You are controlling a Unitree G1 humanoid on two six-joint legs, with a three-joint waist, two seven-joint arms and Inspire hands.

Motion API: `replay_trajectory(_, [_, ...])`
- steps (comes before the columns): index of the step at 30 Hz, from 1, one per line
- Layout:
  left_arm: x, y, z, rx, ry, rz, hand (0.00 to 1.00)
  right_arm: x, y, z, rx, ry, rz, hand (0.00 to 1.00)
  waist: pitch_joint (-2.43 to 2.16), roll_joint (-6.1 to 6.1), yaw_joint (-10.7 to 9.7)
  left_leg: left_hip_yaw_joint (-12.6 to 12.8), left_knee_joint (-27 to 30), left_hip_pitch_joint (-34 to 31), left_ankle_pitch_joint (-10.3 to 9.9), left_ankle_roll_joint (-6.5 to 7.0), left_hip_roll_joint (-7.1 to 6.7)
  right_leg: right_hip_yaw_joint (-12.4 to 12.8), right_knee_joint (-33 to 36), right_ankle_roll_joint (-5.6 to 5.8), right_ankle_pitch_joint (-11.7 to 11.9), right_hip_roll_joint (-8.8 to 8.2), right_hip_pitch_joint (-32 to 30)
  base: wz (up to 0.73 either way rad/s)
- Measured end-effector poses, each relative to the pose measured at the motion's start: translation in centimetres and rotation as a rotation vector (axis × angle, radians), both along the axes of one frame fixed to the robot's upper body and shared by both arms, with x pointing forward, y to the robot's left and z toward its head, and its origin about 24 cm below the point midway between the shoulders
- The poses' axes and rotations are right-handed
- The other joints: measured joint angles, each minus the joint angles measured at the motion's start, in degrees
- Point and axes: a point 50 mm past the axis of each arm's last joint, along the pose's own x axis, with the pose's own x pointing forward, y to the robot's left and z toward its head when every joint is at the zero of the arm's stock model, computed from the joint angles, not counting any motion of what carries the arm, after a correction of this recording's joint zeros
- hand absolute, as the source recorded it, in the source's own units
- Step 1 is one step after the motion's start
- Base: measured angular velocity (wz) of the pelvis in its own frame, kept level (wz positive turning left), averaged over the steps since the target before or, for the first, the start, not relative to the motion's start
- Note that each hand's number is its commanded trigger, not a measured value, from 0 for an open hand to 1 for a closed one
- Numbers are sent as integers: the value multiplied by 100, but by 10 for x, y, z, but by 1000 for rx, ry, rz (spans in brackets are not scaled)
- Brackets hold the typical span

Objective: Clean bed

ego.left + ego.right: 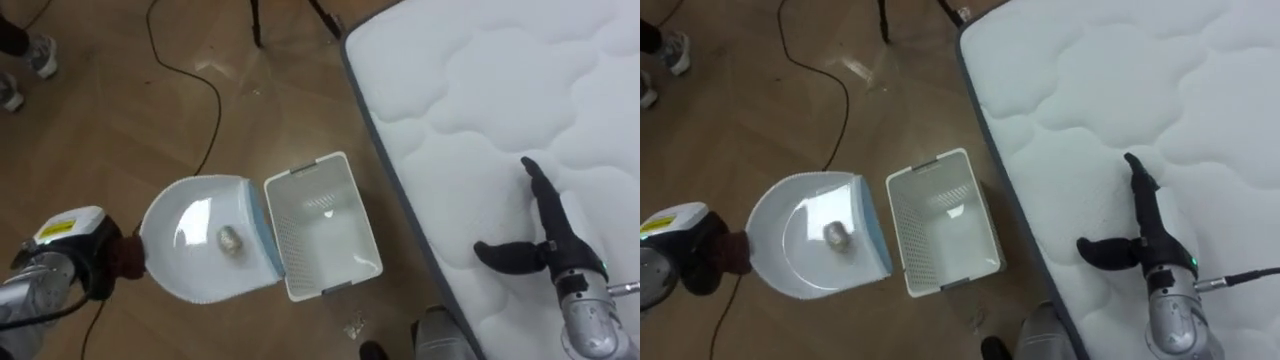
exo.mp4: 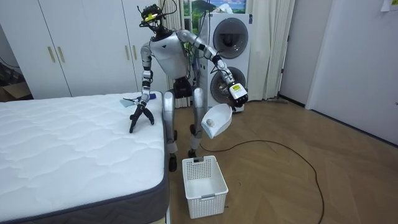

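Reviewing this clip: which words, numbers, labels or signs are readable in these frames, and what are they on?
No text can be read.
Yellow-and-white label above the left hand gripping the dustpan: print too blurred to read.
Stacked laundry machines: any panel markings are too small to read.
Basket and mattress: no text seen.

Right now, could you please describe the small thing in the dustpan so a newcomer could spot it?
Start at the white bed; on the floor beside it stands a white basket, with a white dustpan held next to it. It is the small grey crumpled wad in the pan, the only dark spot on its white surface.
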Motion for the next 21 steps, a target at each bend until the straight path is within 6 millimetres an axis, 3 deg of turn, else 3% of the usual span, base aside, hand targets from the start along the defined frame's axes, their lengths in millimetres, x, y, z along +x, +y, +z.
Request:
replay_trajectory(11, [22, 15, 32, 95, -36, -5, 100, 3, 3, 3, 1, -15, 12, 0, 10, 30, -112, 195, 24, 7, -3, 4, -17, 102, 181, 2, -74, -57, -84, 2])
replay_trajectory(21, [19, 15, 29, 109, -12, -10, 100, 5, 5, 5, 1, -28, 18, 0, 14, 41, -133, 357, 60, -55, -9, 9, 38, 149, 238, -15, -104, -39, -177, 0])
